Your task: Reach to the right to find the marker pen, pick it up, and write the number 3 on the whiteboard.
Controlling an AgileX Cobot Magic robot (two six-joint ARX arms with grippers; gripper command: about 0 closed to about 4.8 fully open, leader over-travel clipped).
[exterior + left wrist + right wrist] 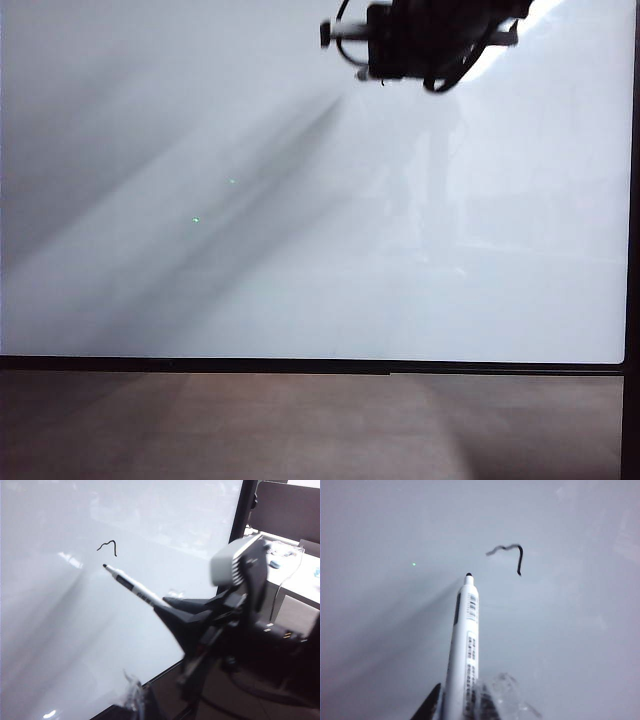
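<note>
Right gripper [165,605] pinches the marker pen [462,650] by its barrel, tip close beside the number 3 [507,555], only partly drawn on the whiteboard [300,250]. Brown surface [300,425] lies below the whiteboard's black frame. Only the left wrist view shows a pale desk [300,580] beyond the whiteboard's edge. Left gripper appears at the bottom of the left wrist view.
</note>
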